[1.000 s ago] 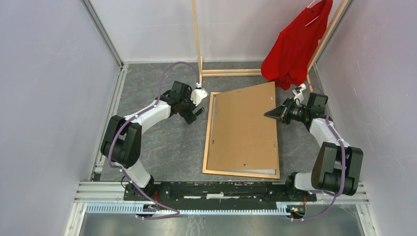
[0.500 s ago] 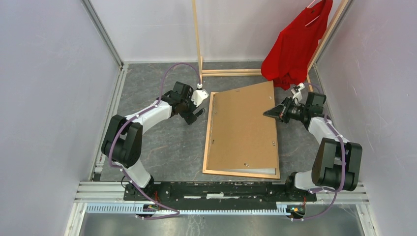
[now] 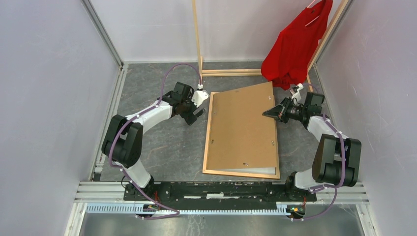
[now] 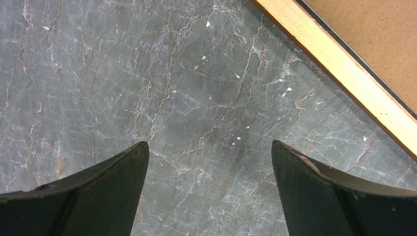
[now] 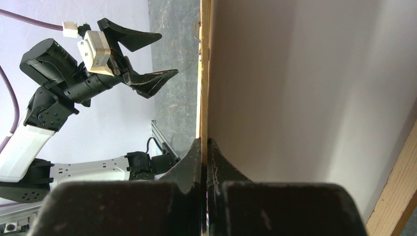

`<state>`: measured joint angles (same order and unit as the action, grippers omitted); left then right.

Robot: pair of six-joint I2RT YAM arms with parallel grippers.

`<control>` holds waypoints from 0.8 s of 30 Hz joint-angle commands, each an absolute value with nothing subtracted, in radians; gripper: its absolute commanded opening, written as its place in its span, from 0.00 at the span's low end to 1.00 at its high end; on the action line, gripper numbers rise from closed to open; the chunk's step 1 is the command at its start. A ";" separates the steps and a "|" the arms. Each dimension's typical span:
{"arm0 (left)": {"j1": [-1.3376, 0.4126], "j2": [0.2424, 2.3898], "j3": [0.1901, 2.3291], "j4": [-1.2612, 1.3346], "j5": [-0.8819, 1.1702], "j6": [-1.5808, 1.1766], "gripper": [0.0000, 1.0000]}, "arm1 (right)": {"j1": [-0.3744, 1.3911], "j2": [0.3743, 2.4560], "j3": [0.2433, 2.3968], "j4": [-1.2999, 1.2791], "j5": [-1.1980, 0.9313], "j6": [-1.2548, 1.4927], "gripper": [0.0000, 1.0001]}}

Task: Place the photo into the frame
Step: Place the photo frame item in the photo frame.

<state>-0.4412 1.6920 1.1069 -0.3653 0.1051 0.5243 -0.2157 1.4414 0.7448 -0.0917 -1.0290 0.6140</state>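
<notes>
On the grey table (image 3: 167,142), lying flat between the two arms: the frame (image 3: 207,137), made of thin orange-brown wood. On top of it, the brown backing panel (image 3: 241,128), turned a bit crooked, with the far right corner poking out past the frame. Under the panel, seen from the right wrist: the photo (image 5: 305,98), only the white side showing, picture side hidden. Also a thin pale strip at the near end, between panel and frame; cannot tell if part of the same sheet.

Right gripper (image 3: 268,113): pinched tight on the right edge of the panel, near the far corner, holding that edge up off the frame's right strip. Cannot tell whether pinching the white sheet too.

Left gripper (image 3: 202,102): spread wide, holding nothing, just beside the frame's far left corner, over bare table, not touching the wood.

Far back: a pale wooden rack (image 3: 197,39) with a red shirt (image 3: 295,49) hanging on it.
</notes>
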 commanded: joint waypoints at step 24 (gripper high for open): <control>-0.451 1.686 1.106 -0.344 0.090 0.565 1.00 | -0.202 1.472 0.745 -0.155 -0.990 0.489 0.00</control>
